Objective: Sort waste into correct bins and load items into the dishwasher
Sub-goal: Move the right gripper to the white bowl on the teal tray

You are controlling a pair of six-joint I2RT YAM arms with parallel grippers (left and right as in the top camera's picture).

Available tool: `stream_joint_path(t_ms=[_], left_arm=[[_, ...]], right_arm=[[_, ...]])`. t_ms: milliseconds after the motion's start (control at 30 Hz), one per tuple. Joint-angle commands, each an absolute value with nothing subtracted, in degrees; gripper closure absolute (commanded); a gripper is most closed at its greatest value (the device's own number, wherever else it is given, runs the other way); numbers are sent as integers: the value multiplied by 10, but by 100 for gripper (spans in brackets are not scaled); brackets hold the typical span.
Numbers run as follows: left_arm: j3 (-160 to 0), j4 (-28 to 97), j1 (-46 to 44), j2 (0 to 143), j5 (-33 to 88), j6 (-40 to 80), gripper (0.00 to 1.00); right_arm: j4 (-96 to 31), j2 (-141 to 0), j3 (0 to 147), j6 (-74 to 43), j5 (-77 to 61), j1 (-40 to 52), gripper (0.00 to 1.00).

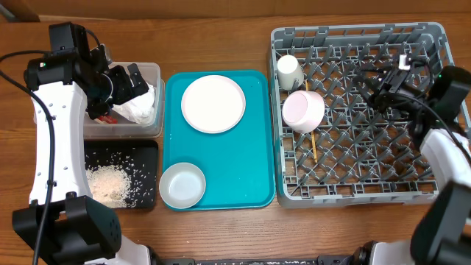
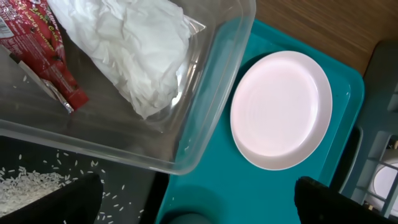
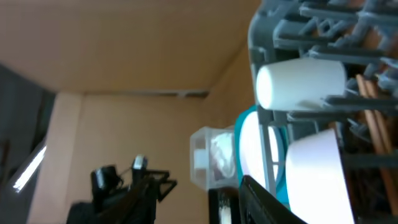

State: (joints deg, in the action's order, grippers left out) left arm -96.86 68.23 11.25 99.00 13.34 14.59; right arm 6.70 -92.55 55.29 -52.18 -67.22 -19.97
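Observation:
The crumpled white napkin (image 1: 140,107) (image 2: 137,43) and the red-and-silver wrapper (image 1: 107,118) (image 2: 43,56) lie in the clear tub (image 1: 151,70) (image 2: 211,106). Rice (image 1: 110,182) (image 2: 25,186) lies in the black tray (image 1: 147,147). My left gripper (image 1: 131,82) (image 2: 199,208) hangs open and empty above the tub. The white plate (image 1: 213,103) (image 2: 281,111) and the white-grey bowl (image 1: 182,184) sit on the teal tray. The cup (image 1: 288,71) (image 3: 301,84), pinkish bowl (image 1: 303,110) (image 3: 311,174) and chopsticks (image 1: 313,146) (image 3: 373,112) are in the grey rack (image 1: 353,33). My right gripper (image 1: 383,82) (image 3: 199,199) is open and empty over the rack.
The teal tray (image 1: 254,169) (image 2: 249,193) lies between the tub and the rack. Bare wooden table (image 1: 221,37) surrounds everything. The rack's upright pegs (image 1: 368,147) fill its right half.

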Motion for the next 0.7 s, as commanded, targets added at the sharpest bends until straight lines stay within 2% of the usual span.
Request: stream_joint_path(t_ms=[0,100,233,333,467,667], left_arm=[[-978,683,109,986,130,137,0],[-978,683,109,986,130,137,0],[-978,683,109,986,130,137,0],[-978,683,109,986,130,137,0],[-978,683,109,986,130,137,0],[-978,683,109,986,130,137,0]], right_arm=[[-53,-834,552,-407,-497,-173,56],[-191,-766,552,-301,-278,-113,55],[-260,-711,552,-203,-72,25,53],[-265,-703,552,-158,-33,147,52],[-246,-727,552,-158,-25,321,51],[-154,-805,552,-145,-21,491,46]])
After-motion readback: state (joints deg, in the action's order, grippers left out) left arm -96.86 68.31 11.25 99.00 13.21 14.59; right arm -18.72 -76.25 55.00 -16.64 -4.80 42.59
